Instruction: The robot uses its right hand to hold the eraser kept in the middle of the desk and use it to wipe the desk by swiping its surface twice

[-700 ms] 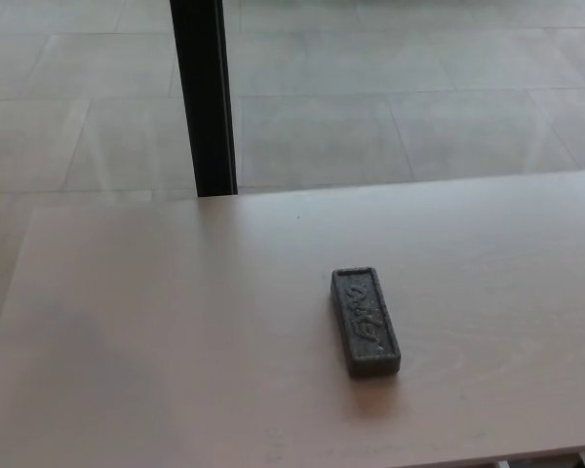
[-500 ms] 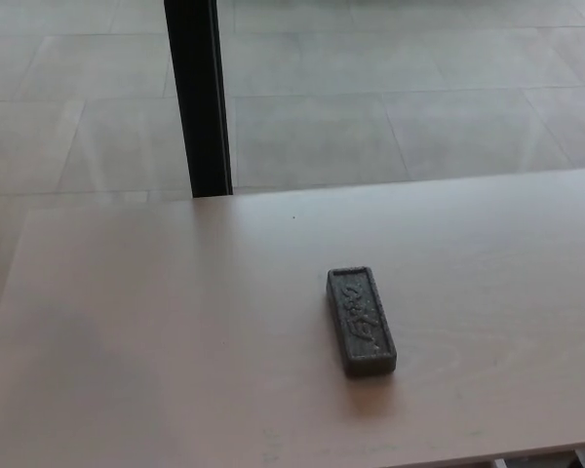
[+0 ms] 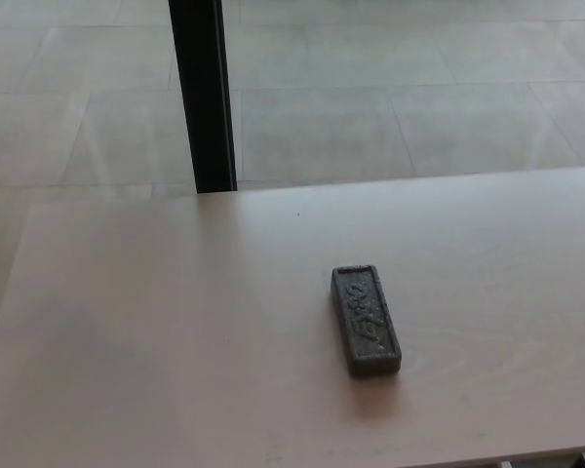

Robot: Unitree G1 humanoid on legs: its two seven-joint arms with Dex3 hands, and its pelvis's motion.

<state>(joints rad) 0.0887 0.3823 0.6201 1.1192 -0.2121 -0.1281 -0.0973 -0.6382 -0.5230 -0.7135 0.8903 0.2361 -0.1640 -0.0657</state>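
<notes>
- While the eraser (image 3: 366,320) lies flat on the desk (image 3: 156,331), a little right of the middle and nearer the front edge, nothing touches it and its long axis runs roughly front to back.
- It is a dark, narrow block with a raised rim and a rough, speckled top; it looks stiff on its upper side and light enough for one hand.
- The desk is pale and smooth, so the block will probably slide easily if nudged from one end.
- The best hold, judging by its shape, is across the two long sides near the middle, thumb on one side and fingers on the other, pressing down for the wipe.
- Neither hand shows in the head view, so how wide the right hand stands cannot be told; nothing is held yet.
- Behind the desk stand a black post (image 3: 203,97) and a tiled floor (image 3: 400,88).
</notes>
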